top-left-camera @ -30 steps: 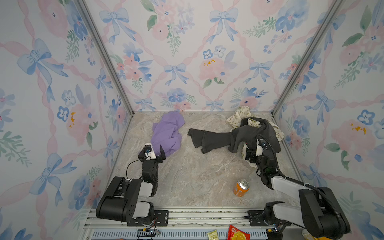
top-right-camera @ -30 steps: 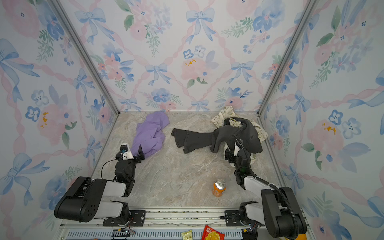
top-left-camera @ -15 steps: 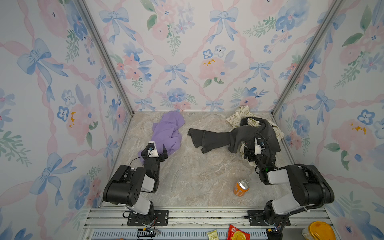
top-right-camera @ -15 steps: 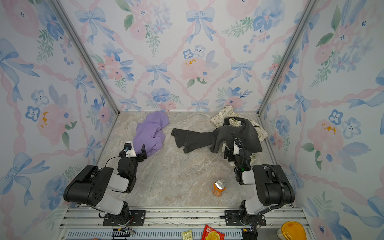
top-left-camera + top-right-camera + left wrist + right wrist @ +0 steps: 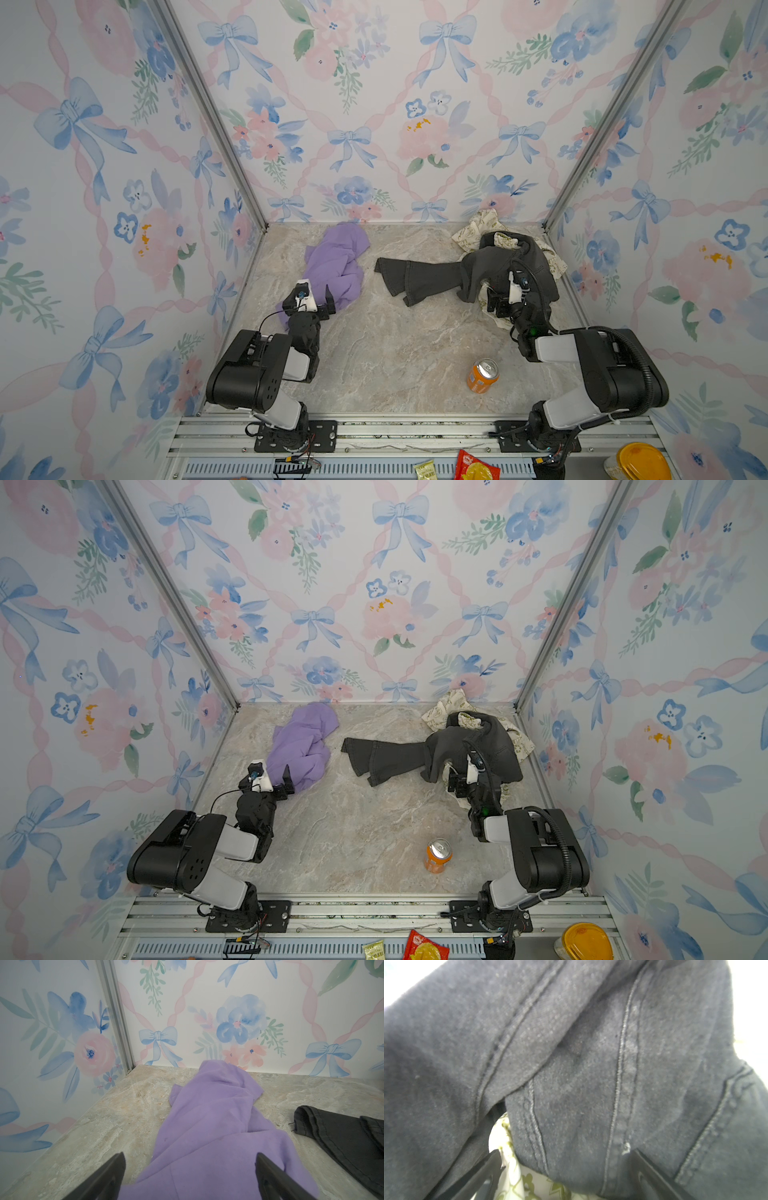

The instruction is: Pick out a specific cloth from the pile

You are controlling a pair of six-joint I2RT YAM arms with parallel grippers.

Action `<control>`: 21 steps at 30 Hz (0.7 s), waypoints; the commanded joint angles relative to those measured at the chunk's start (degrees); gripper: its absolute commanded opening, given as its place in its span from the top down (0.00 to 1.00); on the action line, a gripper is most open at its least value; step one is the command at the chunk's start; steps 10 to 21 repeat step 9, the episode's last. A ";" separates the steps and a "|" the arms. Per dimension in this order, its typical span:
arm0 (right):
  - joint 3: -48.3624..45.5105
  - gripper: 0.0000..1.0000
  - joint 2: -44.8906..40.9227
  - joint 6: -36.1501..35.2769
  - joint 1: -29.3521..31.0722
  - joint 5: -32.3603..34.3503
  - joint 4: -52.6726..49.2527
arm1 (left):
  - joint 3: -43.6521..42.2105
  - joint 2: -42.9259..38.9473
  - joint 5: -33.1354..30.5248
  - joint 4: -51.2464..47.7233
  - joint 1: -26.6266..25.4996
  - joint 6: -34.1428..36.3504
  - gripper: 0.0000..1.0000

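Left claw [image 5: 189, 1156] held low, jaws spread wide, right claw [image 5: 565, 1152] low, jaws equally wide

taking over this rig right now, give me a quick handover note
Left pincer: open, empty, jaws apart over the near end of the purple cloth.
Right pincer: open, empty, close up against the dark grey trousers on the pile, with the cream printed cloth just beneath.
Purple cloth lies crumpled on the table, apart from the pile.
Done: the cloth looks separated.
Left: probably just backing both arms away.
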 commanded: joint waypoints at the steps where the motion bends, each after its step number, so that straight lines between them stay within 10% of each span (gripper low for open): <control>1: 1.46 0.03 0.15 0.52 -0.49 -0.61 -0.65 | 0.53 0.44 -0.58 -0.84 -0.05 0.82 0.02; 21: 1.46 0.03 0.15 0.61 -0.47 -0.70 -0.72 | 0.54 0.35 0.04 -0.93 0.06 0.92 0.02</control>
